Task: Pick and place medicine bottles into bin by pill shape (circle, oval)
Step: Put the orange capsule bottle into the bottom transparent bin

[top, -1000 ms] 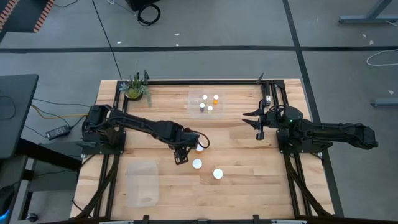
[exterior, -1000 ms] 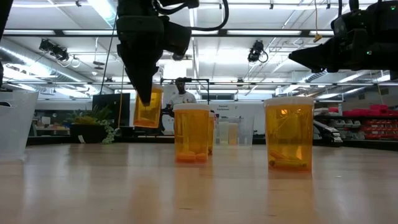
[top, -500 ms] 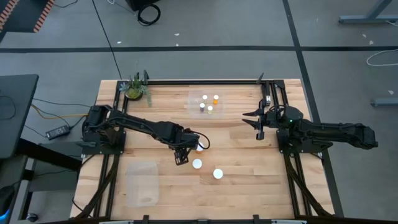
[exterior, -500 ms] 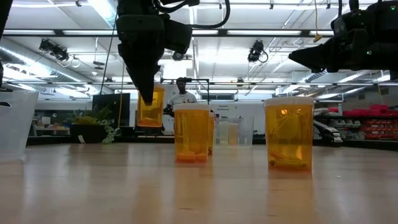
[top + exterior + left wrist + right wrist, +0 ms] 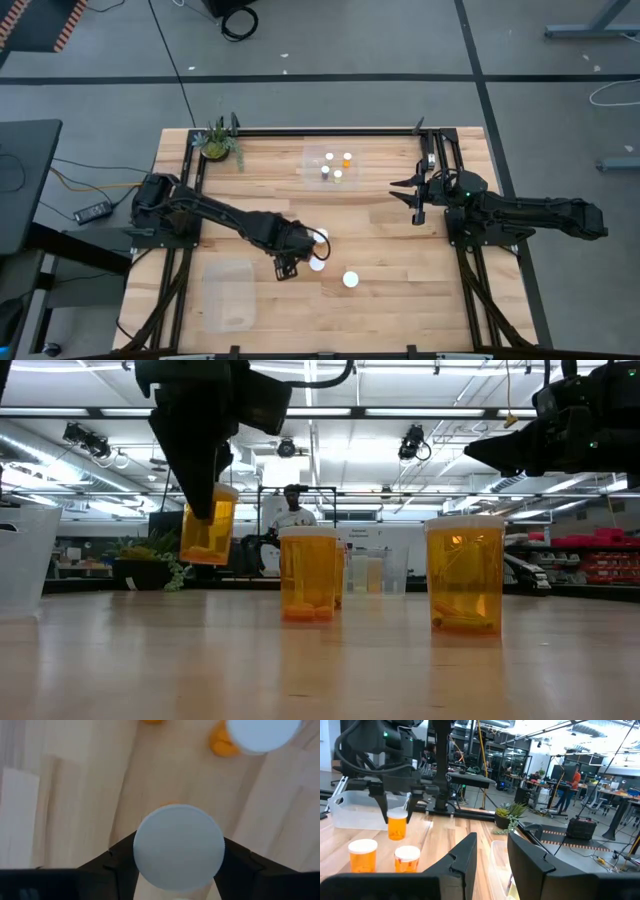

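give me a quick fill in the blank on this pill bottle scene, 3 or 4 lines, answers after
1. The left gripper holds an orange medicine bottle ____ the table, not resting on it.
2. In the low view, ____ bottles stand on the wooden table in front.
3. The lifted bottle's cap is ____ in colour.
4. The right gripper holds ____.

Missing words: above; two; white; nothing

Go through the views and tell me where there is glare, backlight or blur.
Low view: bright ceiling strip lights backlight the scene, so the left gripper is a dark silhouette and the lifted bottle it holds glows orange. Left wrist view: that bottle's white cap is close and soft-edged. High view: even light, weak shadows on the table. Right wrist view: right gripper fingers dark in the foreground.
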{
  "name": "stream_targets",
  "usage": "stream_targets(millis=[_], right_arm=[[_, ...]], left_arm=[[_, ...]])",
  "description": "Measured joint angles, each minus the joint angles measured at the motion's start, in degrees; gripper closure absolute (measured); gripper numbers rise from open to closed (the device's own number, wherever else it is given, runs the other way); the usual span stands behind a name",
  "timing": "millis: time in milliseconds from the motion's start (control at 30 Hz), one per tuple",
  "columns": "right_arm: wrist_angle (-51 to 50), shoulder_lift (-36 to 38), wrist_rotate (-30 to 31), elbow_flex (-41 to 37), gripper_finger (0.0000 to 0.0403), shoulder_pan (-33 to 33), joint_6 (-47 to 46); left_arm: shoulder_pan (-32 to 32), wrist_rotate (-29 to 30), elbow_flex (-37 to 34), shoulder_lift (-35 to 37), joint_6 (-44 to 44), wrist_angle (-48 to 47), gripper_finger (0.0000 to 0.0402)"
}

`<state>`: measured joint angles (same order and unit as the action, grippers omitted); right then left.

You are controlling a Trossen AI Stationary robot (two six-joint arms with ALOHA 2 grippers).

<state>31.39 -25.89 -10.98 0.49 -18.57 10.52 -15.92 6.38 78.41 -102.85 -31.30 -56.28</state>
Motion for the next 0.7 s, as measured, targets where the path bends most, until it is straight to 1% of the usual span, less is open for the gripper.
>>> stream_targets(millis=[133, 300, 467, 633, 700], right_arm=[[0.0, 0.0, 0.0, 0.0, 0.0287, 0.0, 0.0], [0.0, 0.0, 0.0, 0.0, 0.0287, 0.0, 0.0], [0.0, 0.0, 0.0, 0.0, 0.0287, 0.0, 0.0], [0.0, 0.0, 0.0, 0.0, 0.0287, 0.0, 0.0], [0.0, 0.0, 0.0, 0.0, 0.0287, 0.0, 0.0]], left_arm=[[-1.5, 0.0, 0.0, 0.0, -3.3, -1.2, 0.0171], [-3.9, -0.3, 0.0, 0.5, -5.7, -1.5, 0.0194], [-6.2, -1.9, -0.1, 1.2, -10.4, -1.5, 0.0195], [-9.6, -2.6, 0.0, 2.0, -17.2, -1.2, 0.0169], [-11.1, -3.3, 0.0, 2.2, -19.5, -1.0, 0.0169]])
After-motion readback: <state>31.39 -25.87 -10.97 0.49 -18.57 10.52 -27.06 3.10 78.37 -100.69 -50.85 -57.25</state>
